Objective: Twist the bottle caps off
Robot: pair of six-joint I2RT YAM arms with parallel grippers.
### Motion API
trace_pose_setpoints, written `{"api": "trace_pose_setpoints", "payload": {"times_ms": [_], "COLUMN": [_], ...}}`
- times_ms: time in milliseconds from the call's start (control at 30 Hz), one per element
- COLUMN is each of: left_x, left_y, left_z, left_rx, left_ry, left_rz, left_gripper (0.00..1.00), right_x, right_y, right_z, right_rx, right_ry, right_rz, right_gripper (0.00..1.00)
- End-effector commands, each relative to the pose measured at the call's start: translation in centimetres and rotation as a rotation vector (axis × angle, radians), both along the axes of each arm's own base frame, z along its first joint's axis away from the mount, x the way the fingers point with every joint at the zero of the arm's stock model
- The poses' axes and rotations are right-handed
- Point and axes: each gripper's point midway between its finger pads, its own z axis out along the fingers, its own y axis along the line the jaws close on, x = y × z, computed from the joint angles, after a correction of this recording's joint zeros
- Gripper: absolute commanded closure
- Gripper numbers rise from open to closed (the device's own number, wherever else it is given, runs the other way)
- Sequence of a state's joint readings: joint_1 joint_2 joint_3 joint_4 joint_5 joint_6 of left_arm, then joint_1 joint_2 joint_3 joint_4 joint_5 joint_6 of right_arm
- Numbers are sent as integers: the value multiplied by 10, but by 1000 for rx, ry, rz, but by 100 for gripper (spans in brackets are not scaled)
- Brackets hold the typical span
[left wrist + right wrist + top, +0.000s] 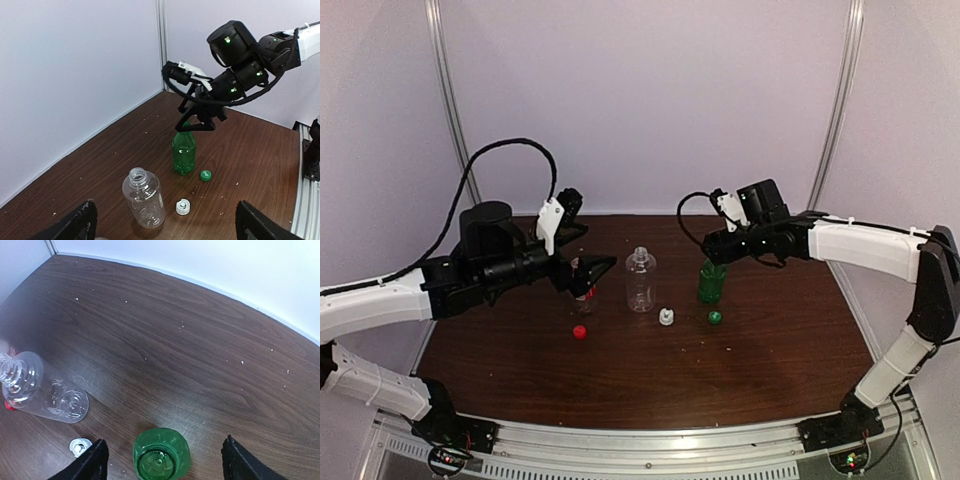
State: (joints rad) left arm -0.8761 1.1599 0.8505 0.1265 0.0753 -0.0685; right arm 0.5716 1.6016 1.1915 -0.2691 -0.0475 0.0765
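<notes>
Clear bottle [640,280] between green bottle [711,284] and red-label bottle [585,290]; gaps open. Red cap [580,331], white cap [666,318], green cap [715,317] litter front.

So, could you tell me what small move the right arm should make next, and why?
Probably lift the right gripper straight up, clear of the green bottle: its jaws stand open either side of the bare neck, and the green cap already lies on the table beside it, so nothing seems left to unscrew there.

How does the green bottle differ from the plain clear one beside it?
The green bottle is tinted and slimmer; the clear bottle is colourless and wider. The green bottle stands between the open fingers of the right gripper; the clear bottle stands free. Both are upright and open-topped.
</notes>
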Motion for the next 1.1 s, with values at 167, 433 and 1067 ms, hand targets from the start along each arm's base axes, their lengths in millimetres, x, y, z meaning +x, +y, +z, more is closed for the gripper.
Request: {"api": "trace_pose_setpoints", "payload": {"times_ms": [167,433,1067], "left_x": [31,57,54], "left_y": [49,101,165], "left_z": [9,10,21], "left_rx": [-1,-19,-99], "left_ry": [-22,-6,-76], "left_rz": [244,475,659], "left_gripper": [2,2,2], "right_x": [-15,-24,-51], "right_y": [-19,-45,-89], "right_z": [67,105,145], "right_rx": [81,163,182], "right_ry": [-107,-164,-344], "right_rz": [-14,-46,-146], "right_gripper": [4,0,0]}}
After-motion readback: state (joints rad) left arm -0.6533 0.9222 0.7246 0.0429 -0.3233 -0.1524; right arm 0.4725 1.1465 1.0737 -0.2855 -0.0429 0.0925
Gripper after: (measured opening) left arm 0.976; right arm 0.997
